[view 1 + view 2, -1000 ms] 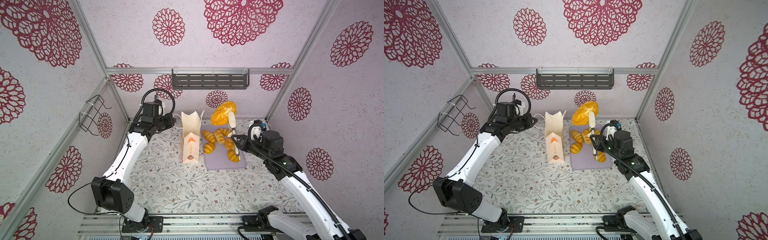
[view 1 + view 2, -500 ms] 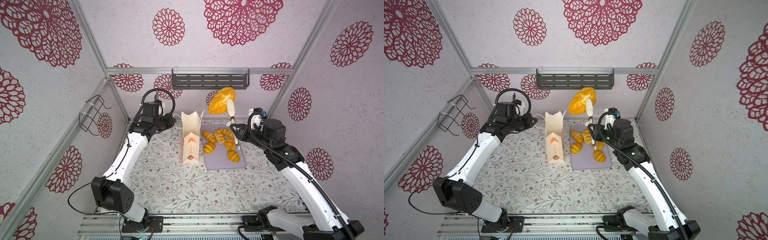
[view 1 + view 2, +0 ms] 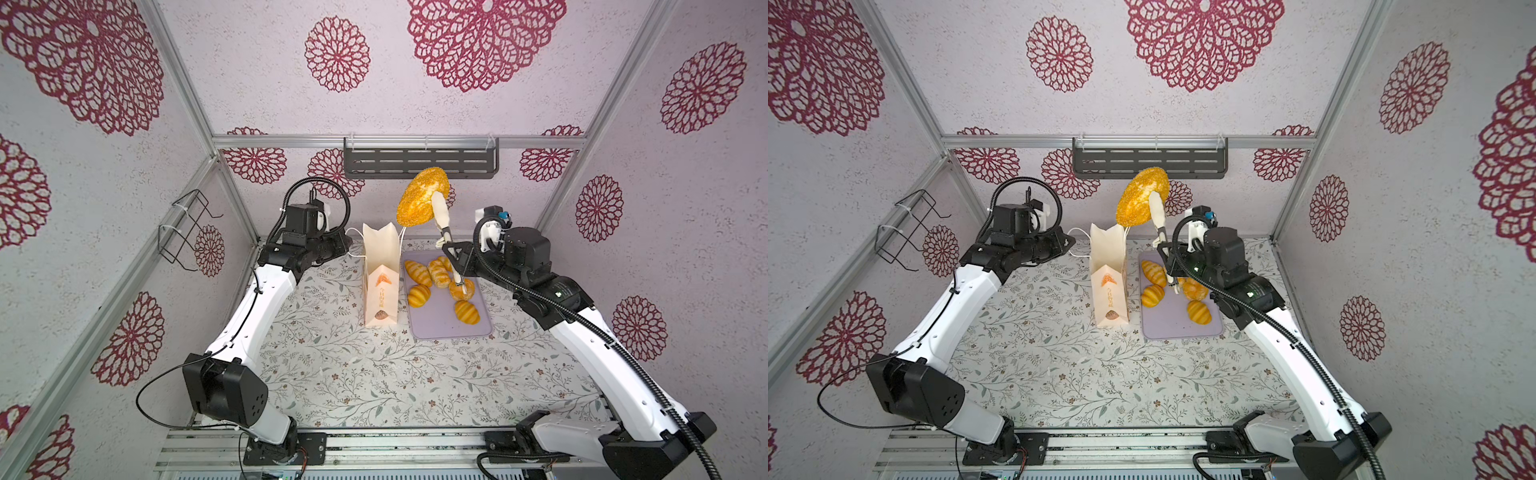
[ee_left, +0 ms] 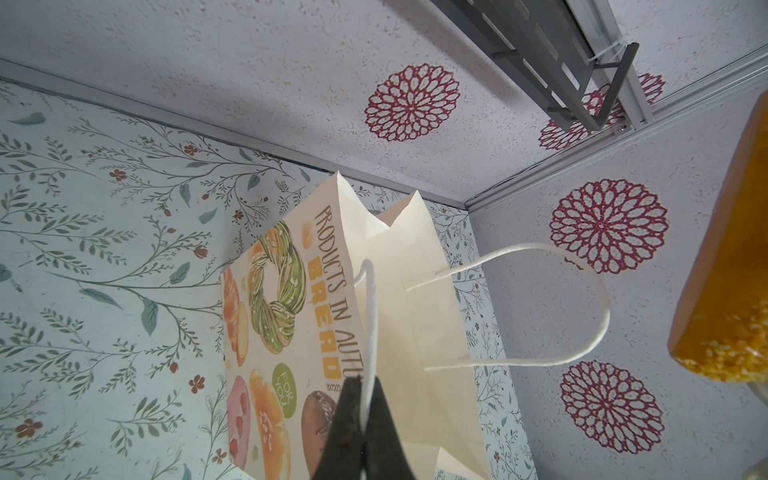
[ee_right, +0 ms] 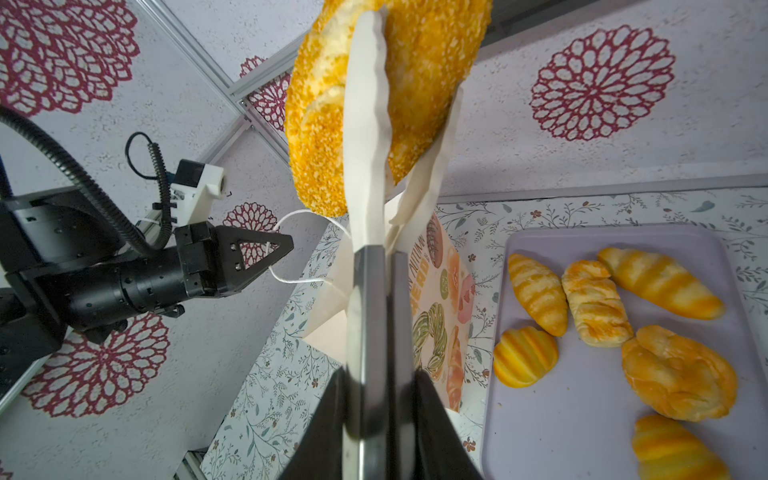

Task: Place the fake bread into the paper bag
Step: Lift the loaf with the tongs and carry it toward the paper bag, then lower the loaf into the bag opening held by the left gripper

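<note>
The right fingers [image 3: 455, 261] are clamping the metal handles of a pair of tongs [image 5: 365, 166]. The tongs' pale tips are squeezing the speckled loaf [image 3: 415, 203], which is hanging in the air, clear of everything below.

Over the last second the loaf has been travelling up and toward 10 o'clock in both top views. It was hovering over the far end of the lilac tray [image 3: 440, 328]. Now it is sitting at about 1 o'clock of the paper bag [image 3: 380, 266], near the open mouth but not yet over it.

The left fingers [image 4: 362, 411] are pinching together on one white cord handle [image 4: 370, 316], drawing it toward 9 o'clock and holding the mouth spread. The other six breads [image 5: 536, 286] are lying on the tray, at 3 o'clock of the bag.

By my reading the first transfer is under way. The loaf needs carrying a little farther toward 9 o'clock, then lowering end-first, since it is looking wide against that narrow opening.
</note>
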